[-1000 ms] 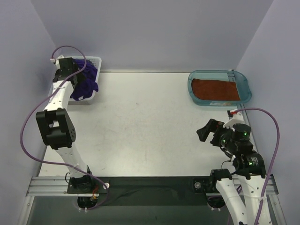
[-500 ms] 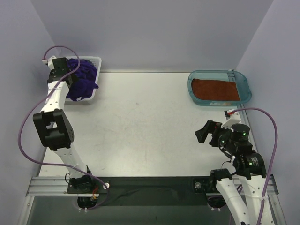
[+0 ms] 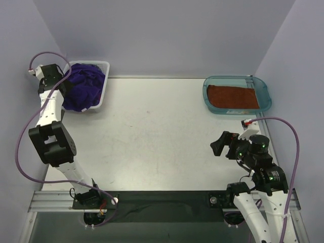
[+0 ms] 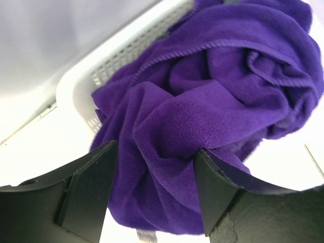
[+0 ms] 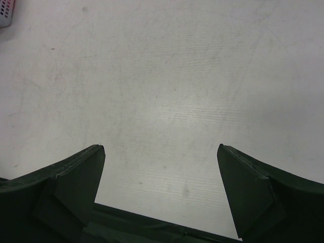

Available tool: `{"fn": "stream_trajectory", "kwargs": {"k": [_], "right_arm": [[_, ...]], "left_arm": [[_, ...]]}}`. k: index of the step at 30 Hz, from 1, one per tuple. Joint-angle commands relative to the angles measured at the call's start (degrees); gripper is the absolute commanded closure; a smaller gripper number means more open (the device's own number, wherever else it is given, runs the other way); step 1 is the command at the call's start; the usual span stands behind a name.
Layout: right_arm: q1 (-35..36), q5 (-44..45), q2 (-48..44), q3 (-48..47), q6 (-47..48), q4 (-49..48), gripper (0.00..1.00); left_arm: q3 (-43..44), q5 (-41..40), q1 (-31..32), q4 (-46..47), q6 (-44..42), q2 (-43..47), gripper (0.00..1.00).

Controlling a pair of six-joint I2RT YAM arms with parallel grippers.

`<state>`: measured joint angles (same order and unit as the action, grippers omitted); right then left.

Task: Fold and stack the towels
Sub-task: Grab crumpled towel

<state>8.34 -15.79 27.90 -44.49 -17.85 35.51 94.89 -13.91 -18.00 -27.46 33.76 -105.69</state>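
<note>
Several deep purple towels (image 3: 83,86) lie bunched in the white slotted basket (image 3: 103,65) at the back left, with a part hanging over its left rim. My left gripper (image 3: 61,87) is at the basket's left side. In the left wrist view it (image 4: 154,167) is part open over a thick fold of purple towel (image 4: 212,86) that fills the gap between its fingers, in front of the basket (image 4: 121,50). A rust-orange towel (image 3: 232,96) lies flat in the teal tray (image 3: 238,78) at the back right. My right gripper (image 3: 218,144) is open and empty over bare table (image 5: 161,167).
The grey walls stand close behind the basket and on both sides. The white tabletop (image 3: 152,131) stretches between basket and tray. A purple cable (image 3: 23,142) loops beside the left arm at the table's left edge.
My left gripper has moved left from over the basket to its left side, and the purple towels have shifted left with it. The right gripper has barely moved.
</note>
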Motion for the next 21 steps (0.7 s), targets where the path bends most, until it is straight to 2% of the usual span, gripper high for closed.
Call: {"fn": "stream_trajectory", "kwargs": {"k": [1,4,8,10,15,19,21], "right_arm": [[0.45,1.11,-0.13,-0.25,0.97,0.62,0.01],[0.45,1.11,-0.21,-0.25,0.88,0.70,0.01],[0.63,1.20,-0.30,0.19,0.71,0.70,0.01],[0.71,1.20,-0.39,0.28,0.62,0.62,0.01],[1.15,1.29,-0.57,0.46,0.71,0.79,0.01],[1.24,1.38,-1.00,0.89,0.53,0.79,0.01],[1.24,1.47,-1.27,1.07,0.36,0.79,0.01]], "left_arm": [[1.00,1.08,1.29,-0.40,0.35,5.22,0.29],[-0.84,-0.85,4.19,-0.40,-2.02,8.39,0.28],[-4.88,-9.61,11.12,-0.84,-8.26,12.43,0.27],[-6.73,-12.70,15.34,-1.01,-11.51,13.31,0.27],[-11.30,-18.78,19.93,-2.41,-15.38,12.79,0.27],[-13.32,-20.01,19.58,-4.88,-11.98,12.70,0.27],[-18.22,-17.48,18.35,-3.66,-7.25,15.50,0.27]]}}
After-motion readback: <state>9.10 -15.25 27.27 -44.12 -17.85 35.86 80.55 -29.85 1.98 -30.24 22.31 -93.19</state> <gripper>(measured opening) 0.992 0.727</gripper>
